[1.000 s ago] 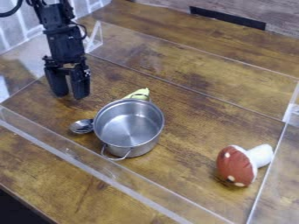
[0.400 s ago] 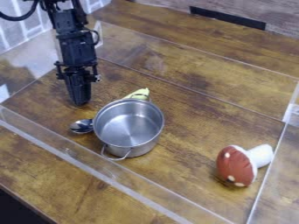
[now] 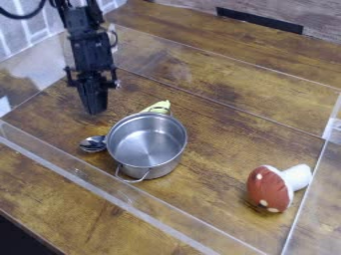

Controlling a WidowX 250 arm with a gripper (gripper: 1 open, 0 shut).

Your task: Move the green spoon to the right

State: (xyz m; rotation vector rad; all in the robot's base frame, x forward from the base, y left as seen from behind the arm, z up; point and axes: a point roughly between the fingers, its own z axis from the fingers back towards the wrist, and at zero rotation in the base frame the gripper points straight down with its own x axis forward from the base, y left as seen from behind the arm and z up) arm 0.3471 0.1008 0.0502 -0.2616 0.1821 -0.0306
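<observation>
Single overhead-angled view of a wooden desk (image 3: 226, 90) with a clear plastic barrier (image 3: 54, 159) fencing the work area. The black arm comes down from the top left, and its tool (image 3: 92, 108) points steeply downward with the fingers pressed together, no gap visible between them, nothing held. The tip hangs over bare wood, up and left of the steel pot (image 3: 147, 143), not touching it.

The green spoon (image 3: 120, 127) lies flat on the desk, mostly hidden behind the pot. Its shiny silver bowl (image 3: 92, 144) pokes out at the pot's left side, just beside the rim. The yellow-green handle end (image 3: 158, 107) shows at the pot's upper edge. The middle of the spoon is blocked by the pot wall, so contact between the two cannot be told for sure. The tool is near the spoon but apart from it, sitting above and between the bowl end and the handle end, a bit to the left.

The pot stands upright, empty inside, with a small loop handle at its lower left edge. A toy mushroom (image 3: 273, 186) with a red cap and white stem lies on its side at the lower right, well apart from the pot and spoon.
</observation>
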